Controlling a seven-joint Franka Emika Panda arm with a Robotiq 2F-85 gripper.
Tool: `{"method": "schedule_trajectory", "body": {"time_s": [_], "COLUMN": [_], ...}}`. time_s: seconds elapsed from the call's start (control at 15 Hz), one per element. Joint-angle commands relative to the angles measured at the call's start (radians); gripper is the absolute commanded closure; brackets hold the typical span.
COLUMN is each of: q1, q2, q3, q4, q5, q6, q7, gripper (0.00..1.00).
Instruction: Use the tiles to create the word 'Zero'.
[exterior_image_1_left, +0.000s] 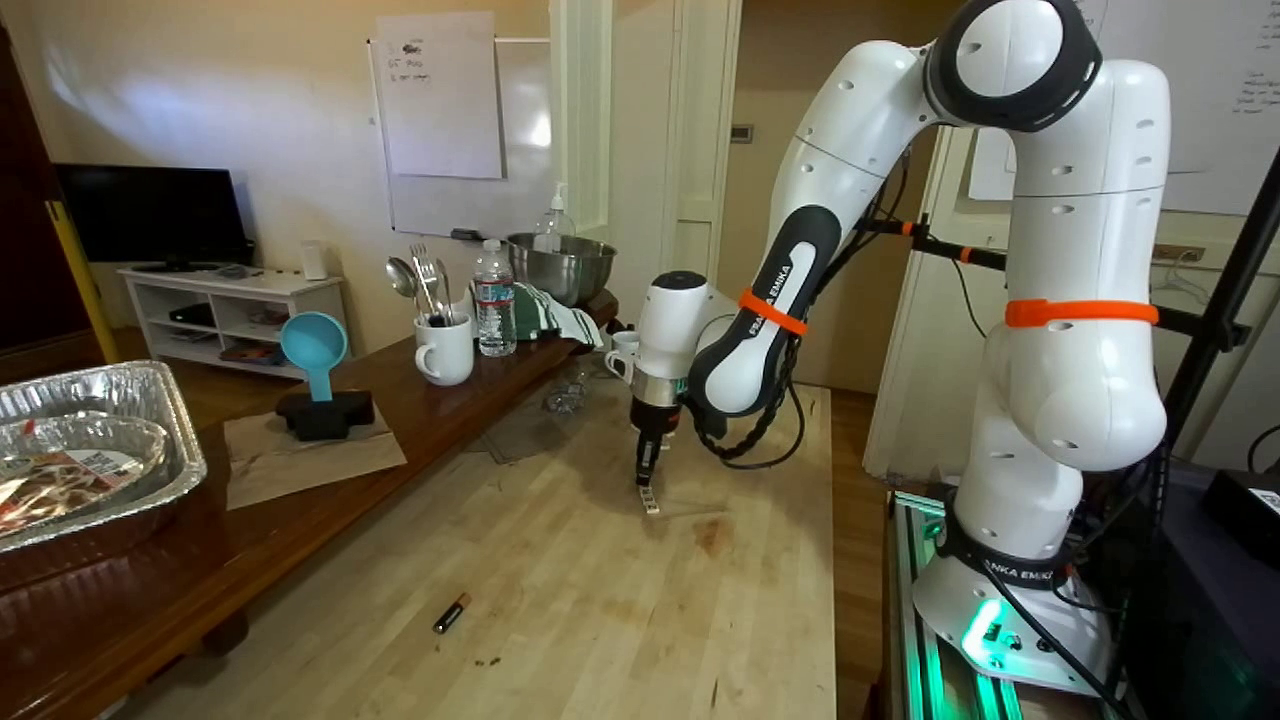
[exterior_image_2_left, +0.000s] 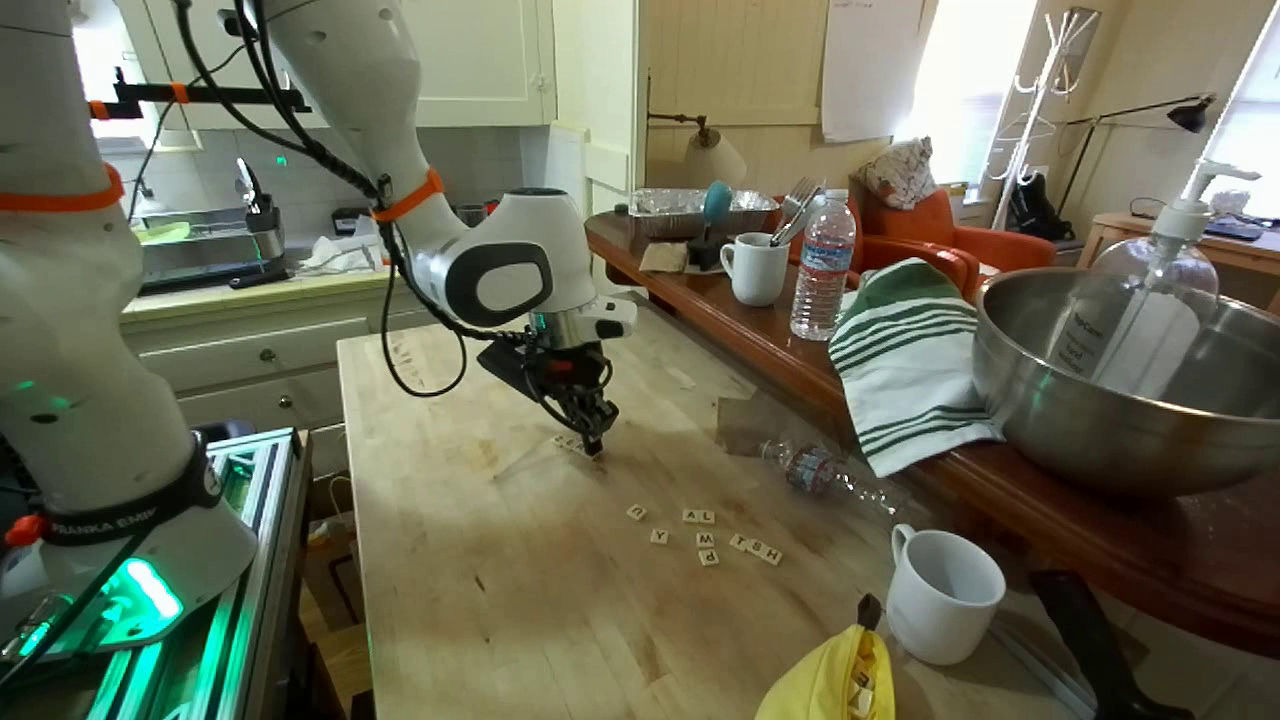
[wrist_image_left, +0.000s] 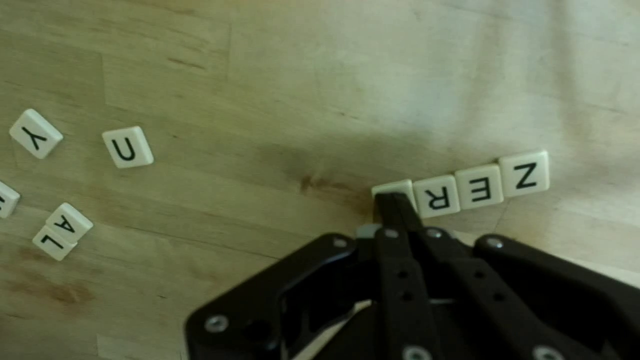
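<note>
Four tiles (wrist_image_left: 436, 196) are laid edge to edge in a row (wrist_image_left: 467, 191) on the surface (wrist_image_left: 280, 75), the line slightly stepped. Z, E and R are read in order; the fourth tile (wrist_image_left: 395, 187), at the row's end, is partly hidden by the hand (wrist_image_left: 397, 199) and its letter cannot be made out. At that end the hand is pointed down, its fingers brought together; nothing is seen gripped, and whether the tile is touched cannot be told.

Off the same end, apart from the row, a U (wrist_image_left: 128, 147) is met, with a Y (wrist_image_left: 36, 133) farther along. Farther from the row than the U, an A (wrist_image_left: 69, 223) and an L (wrist_image_left: 54, 243) are seen touching. Beyond these, in an exterior view, a W (exterior_image_2_left: 705, 539) and a P (exterior_image_2_left: 708, 557) are noted just beside each other, then three more tiles (exterior_image_2_left: 756, 548) in a line.

Well apart from the row, a lying bottle (exterior_image_2_left: 815, 468) is recorded; farther out, a mug (exterior_image_2_left: 945, 600) is stood upright and a yellow bag (exterior_image_2_left: 815, 680) is seen gaping. On the row's opposite side from the mug, a battery (exterior_image_1_left: 451, 613) is found.

Past the lying bottle from the row, on a dark counter (exterior_image_1_left: 430, 415), a towel (exterior_image_2_left: 900, 340), a bowl (exterior_image_2_left: 1120, 440) and a standing bottle (exterior_image_2_left: 825, 265) are carried. Far from the row, a television (exterior_image_1_left: 150, 212) is noted.
</note>
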Motion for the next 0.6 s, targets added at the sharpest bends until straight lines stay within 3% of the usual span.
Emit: {"method": "schedule_trajectory", "body": {"time_s": [0.0, 0.53], "q1": [-0.001, -0.017], "q2": [0.027, 0.009], "q3": [0.014, 0.042], "q4": [-0.017, -0.016], "q5": [0.000, 0.056], "q6": [0.031, 0.037], "q7": [0.015, -0.015], "gripper": [1.00, 1.00]}}
